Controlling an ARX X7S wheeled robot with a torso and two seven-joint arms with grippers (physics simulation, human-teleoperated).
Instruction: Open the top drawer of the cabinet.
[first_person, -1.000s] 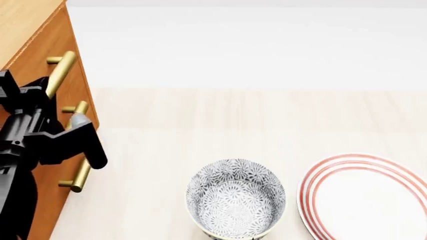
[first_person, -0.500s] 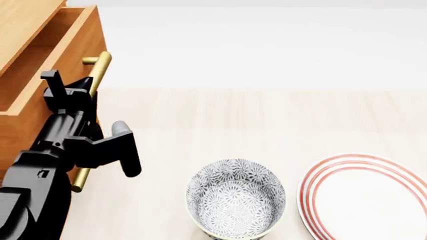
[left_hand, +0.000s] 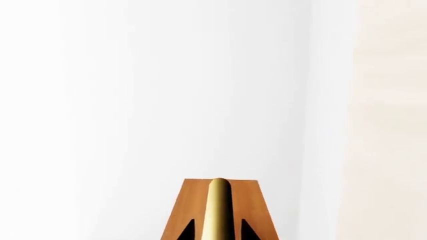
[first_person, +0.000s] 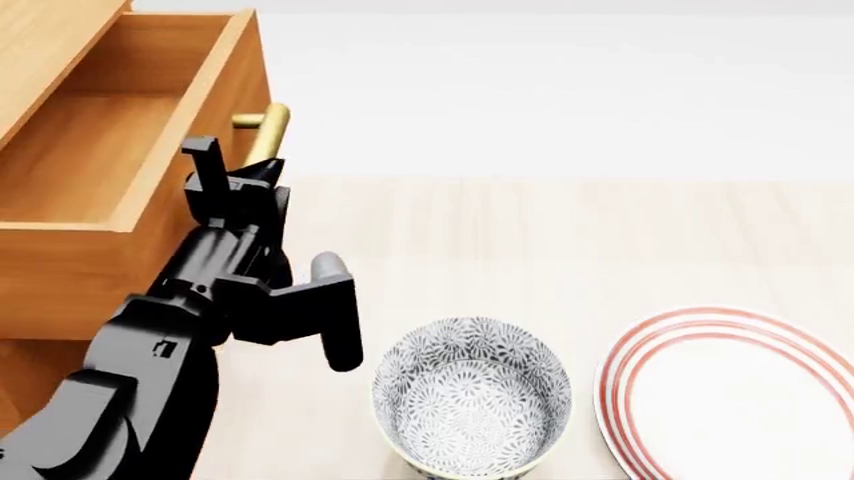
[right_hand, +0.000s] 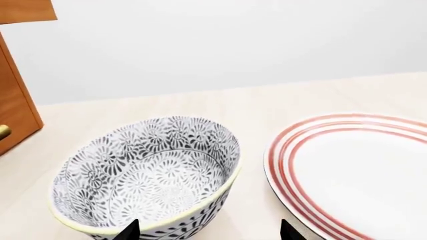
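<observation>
**Hidden and cropped parts**

Left arm (first_person: 200, 300) covered most of the brass handle (first_person: 264, 128). Plate (first_person: 731, 390) ran off the head view's right and bottom edges; bowl (first_person: 471, 395) base cropped. Right gripper (right_hand: 207, 231) showed fingertips only.

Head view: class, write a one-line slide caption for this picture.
Left end effector grips the brass handle, top drawer pulled open from the cabinet; patterned bowl and red-rimmed plate sit nearby.

boxy matte-black left arm (first_person: 160, 350), grey knob

Top drawer (first_person: 107, 140) matt wood grain, handle (left_hand: 219, 210) satin brass, bowl (right_hand: 150, 175) & plate (right_hand: 360, 170) glossy ceramic
</observation>
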